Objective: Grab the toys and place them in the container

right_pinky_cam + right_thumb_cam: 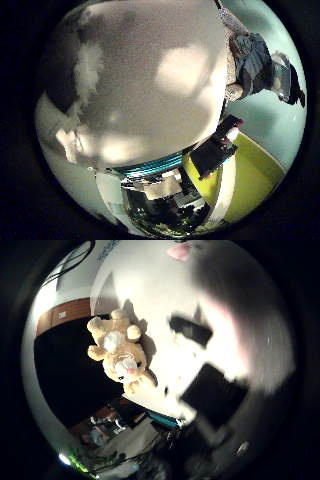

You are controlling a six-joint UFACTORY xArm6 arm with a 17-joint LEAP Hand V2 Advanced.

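Plush toy (120, 352) lies on white desk (165, 300), apart from hand; finger state cannot be told. Container unseen: a blind descent may miss the toy.

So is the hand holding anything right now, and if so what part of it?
It cannot be told. A tan plush toy lies on the white surface, apart from the palm and not gripped, and neither view shows anything clasped in the fingers.
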